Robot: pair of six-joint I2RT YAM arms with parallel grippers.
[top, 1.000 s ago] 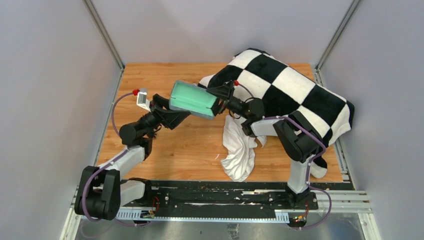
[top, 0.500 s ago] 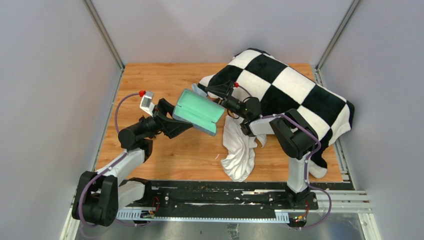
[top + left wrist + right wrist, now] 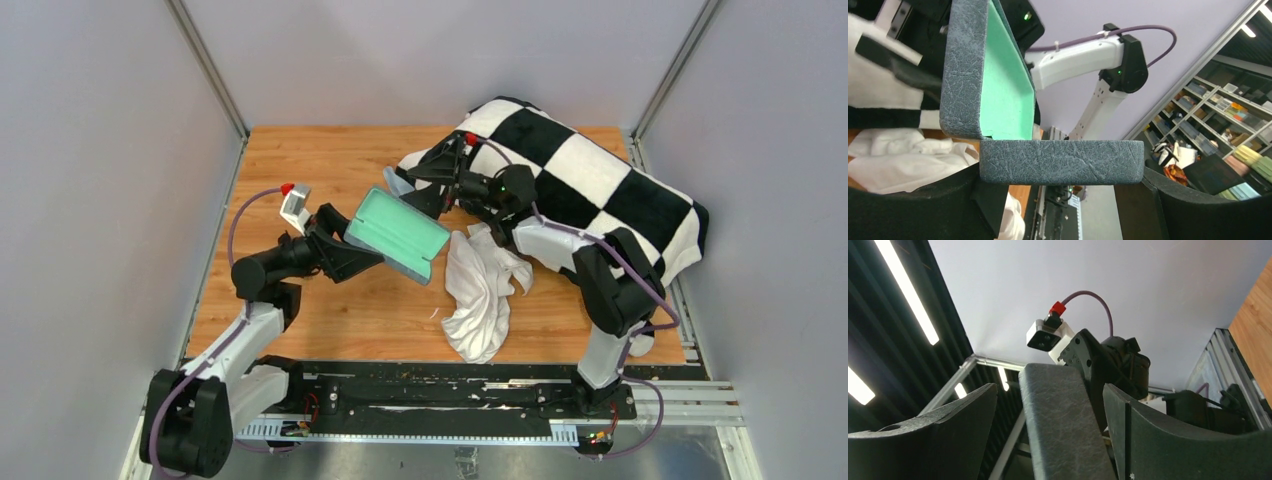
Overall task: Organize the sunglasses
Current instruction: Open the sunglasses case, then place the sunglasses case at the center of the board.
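1. The left gripper is clamped on the case. In the left wrist view one grey-blue half spans the gap from finger to finger.
2. The case is open. Its other half stands up at roughly a right angle from the gripped half, and the mint-green lining faces up in the overhead view.
3. The case sits over the table a little left of the middle, between the two arms.
4. The right gripper reaches in from the far right side, at the far edge of the case. Its jaws stand wide. In the right wrist view a grey-blue edge of the case rises between the two fingers, with a dark gap showing beside the left-hand finger, so nothing is gripped.
5. The sunglasses cannot be made out in any view. The lining of both halves shows in the overhead view, and the case is empty.
6. A black-and-white checked blanket is heaped over the far right corner and runs down along the right edge.
7. A crumpled white cloth lies from near the middle toward the near edge, just beside the case's right end and under the right arm.
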